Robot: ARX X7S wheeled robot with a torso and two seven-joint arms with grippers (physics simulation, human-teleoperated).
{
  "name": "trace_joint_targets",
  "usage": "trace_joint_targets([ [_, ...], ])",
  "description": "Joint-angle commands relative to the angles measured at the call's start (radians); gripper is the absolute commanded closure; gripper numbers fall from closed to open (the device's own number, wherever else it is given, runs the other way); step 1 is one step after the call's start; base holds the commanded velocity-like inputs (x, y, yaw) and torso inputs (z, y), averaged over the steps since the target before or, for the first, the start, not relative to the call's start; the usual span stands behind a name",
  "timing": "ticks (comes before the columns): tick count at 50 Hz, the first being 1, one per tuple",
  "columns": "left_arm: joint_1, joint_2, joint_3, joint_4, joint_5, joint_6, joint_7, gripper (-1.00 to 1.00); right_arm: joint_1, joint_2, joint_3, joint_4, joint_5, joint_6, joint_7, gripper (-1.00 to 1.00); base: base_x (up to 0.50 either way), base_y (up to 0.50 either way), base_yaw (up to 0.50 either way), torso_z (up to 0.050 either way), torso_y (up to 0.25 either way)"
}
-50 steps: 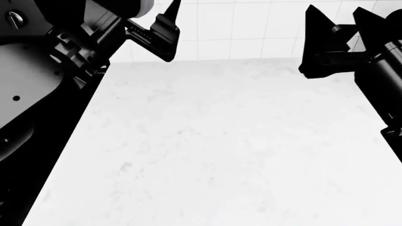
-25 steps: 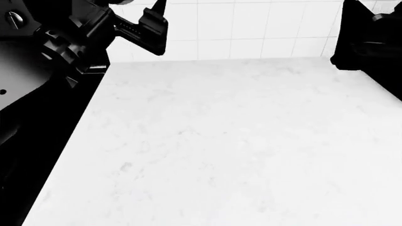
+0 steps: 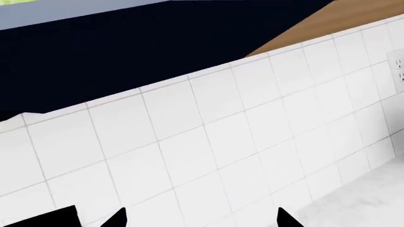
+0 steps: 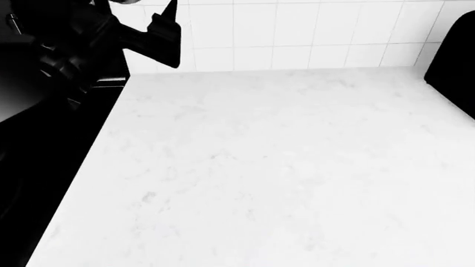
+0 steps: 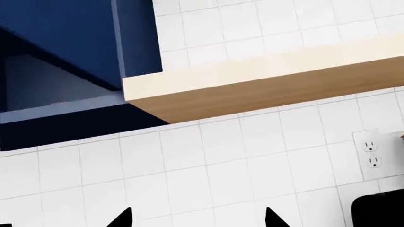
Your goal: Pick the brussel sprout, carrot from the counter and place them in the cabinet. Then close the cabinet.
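left gripper (image 3: 196,220): only the dark fingertips (image 3: 285,220) show at the wrist view's edge, set well apart with nothing between them; in the head view it hangs raised at the counter's back left corner (image 4: 159,41), facing the tiled wall (image 4: 297,33).

right gripper (image 5: 192,218): two fingertips (image 5: 120,220) show, likewise spread and empty; in the head view the right arm (image 4: 453,61) is out of sight. both wrist cameras look up the wall, which suggests the arms are lifted to clear the head's view or to reach upward.

cabinet (image 5: 69,71): dark blue, mounted above the tiles, one side seemingly open onto a dim interior; a pale wooden shelf (image 5: 265,85) runs beside it. wall outlet (image 5: 369,153) on the tiles below.

counter (image 4: 282,167): white, grey-veined.

brussel sprout, carrot: neither appears in any view; location not determinable, so the carrot's long axis and pointing direction cannot be stated.
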Motion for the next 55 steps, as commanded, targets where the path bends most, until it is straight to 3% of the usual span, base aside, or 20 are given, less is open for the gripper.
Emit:
trace_joint_targets([
  [1, 0.022, -0.011, -0.017, -0.005, -0.024, -0.032, -0.040, -1.00, 0.175, 0.035, -0.049, 0.042, 0.054, 0.014, 0.073, -1.00, 0.00, 0.00, 0.00, 0.000, 0.000],
  [12, 0.034, -0.015, -0.027, -0.009, -0.050, -0.073, -0.080, -1.00, 0.433, 0.030, -0.173, 0.136, 0.035, 0.042, 0.126, -1.00, 0.00, 0.00, 0.00, 0.000, 0.000],
  [26, 0.039, -0.018, -0.028, 0.000, -0.066, -0.084, -0.090, -1.00, 0.628, 0.027, -0.253, 0.245, -0.056, 0.051, 0.156, -1.00, 0.00, 0.00, 0.00, 0.000, 0.000],
  [55, 0.071, -0.024, -0.018, 0.003, -0.053, -0.055, -0.089, -1.00, 0.829, -0.137, -0.178, 0.500, -0.160, -0.172, 0.176, -1.00, 0.00, 0.00, 0.00, 0.000, 0.000],
])
